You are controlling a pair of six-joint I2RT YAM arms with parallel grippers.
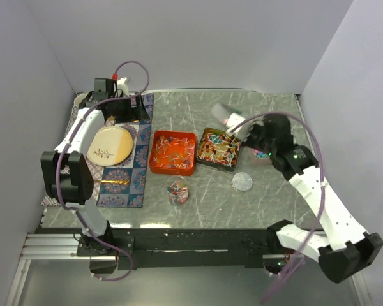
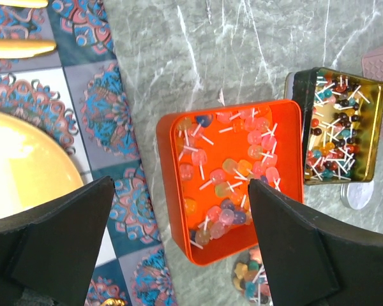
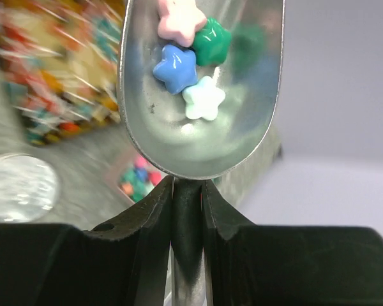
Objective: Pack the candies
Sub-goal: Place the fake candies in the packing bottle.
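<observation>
The right gripper (image 3: pixel 187 191) pinches the thin handle of a metal scoop (image 3: pixel 179 146). In the scoop lie four star candies (image 3: pixel 177 67): pink, green, blue and pale mint. The scoop hangs over the far right part of the table (image 1: pixel 268 197), just beside the far edge of the tin (image 1: pixel 218 148). Under it stands a small dish (image 3: pixel 137 178) with ball candies.

The left gripper (image 2: pixel 180 185) is spread wide and holds nothing. It hangs at the far left, above the mat (image 1: pixel 131 185) and near the plate (image 1: pixel 110 145).

The orange box (image 1: pixel 172 153) stands left of the tin, just beside it, and both hold candies on white sticks. A jar (image 1: pixel 177 190) with candies is near of the box, and a lid (image 1: pixel 242 182) lies right of the jar.
</observation>
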